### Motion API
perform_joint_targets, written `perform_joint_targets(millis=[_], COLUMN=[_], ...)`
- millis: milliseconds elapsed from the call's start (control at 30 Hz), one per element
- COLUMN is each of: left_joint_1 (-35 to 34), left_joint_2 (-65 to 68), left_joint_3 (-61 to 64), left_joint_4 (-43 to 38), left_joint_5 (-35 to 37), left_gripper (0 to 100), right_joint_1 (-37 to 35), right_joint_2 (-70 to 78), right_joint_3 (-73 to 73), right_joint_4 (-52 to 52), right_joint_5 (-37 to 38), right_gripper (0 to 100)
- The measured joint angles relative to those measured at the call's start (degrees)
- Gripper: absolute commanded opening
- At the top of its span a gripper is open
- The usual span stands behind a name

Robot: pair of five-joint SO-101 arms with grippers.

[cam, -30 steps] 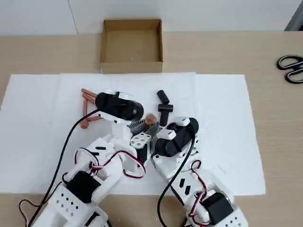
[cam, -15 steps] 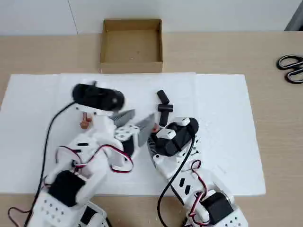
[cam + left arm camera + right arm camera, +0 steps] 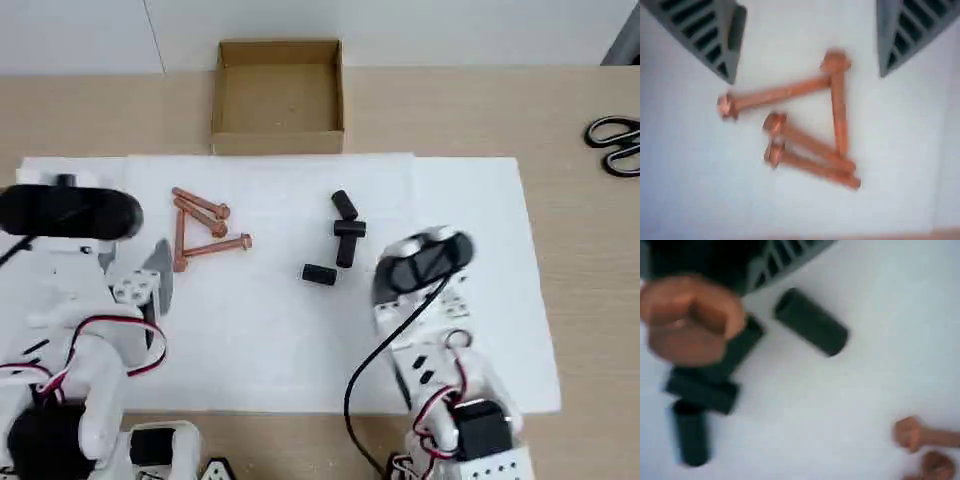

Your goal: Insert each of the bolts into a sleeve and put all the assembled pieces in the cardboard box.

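**Left claw** [image 3: 807,72]: jaws spread wide and holding nothing, poised directly over the loose bolts [image 3: 805,130]. These four copper bolts lie in a touching heap on the white sheet [image 3: 470,200]. I judge them to be stock staged for pickup.

**Right claw** [image 3: 715,275]: appears closed on the gripped bolt [image 3: 687,322], its head toward the camera. The bolt is already inserted in a sleeve, judged to be on its way to the cardboard box.

**Other sleeves:** black, lying on their sides near the sheet's middle. Three are closely bunched and one lies a little apart. All are well apart from the bolt heap.

**Cardboard box** [image 3: 275,100]: open-topped with no assembled piece in it. It stands on the worktop [image 3: 500,110] just beyond the sheet.

**Other items:** scissors [image 3: 615,140] lie at the worktop's edge.

**Markings:** no brand, label or writing is legible on any item.
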State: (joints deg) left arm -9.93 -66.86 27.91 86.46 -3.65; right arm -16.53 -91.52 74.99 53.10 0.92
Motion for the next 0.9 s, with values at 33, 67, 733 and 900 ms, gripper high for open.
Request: perform_joint_targets(millis=[33, 67, 733, 900], left_joint_1=[-0.09, -0.18, -0.44, -0.44], left_joint_2=[0.00, 0.00, 0.18, 0.26], left_joint_3=[0.00, 0.00, 6.33, 6.86], left_joint_4=[0.97, 2.02, 5.19, 5.19], left_joint_5=[-0.44, -0.70, -1.23, -1.23], left_gripper=[18, 18, 17, 17], right_joint_1=[1.05, 1.76, 0.53, -0.18], right_joint_2=[2.73, 5.71, 102.07, 117.19], right_joint_3=[-2.73, -6.24, -83.87, -91.43], right_joint_4=[0.00, 0.00, -28.75, -37.10], right_joint_5=[0.88, 1.58, 2.73, 2.73], right_gripper=[0.4, 0.4, 0.4, 0.4])
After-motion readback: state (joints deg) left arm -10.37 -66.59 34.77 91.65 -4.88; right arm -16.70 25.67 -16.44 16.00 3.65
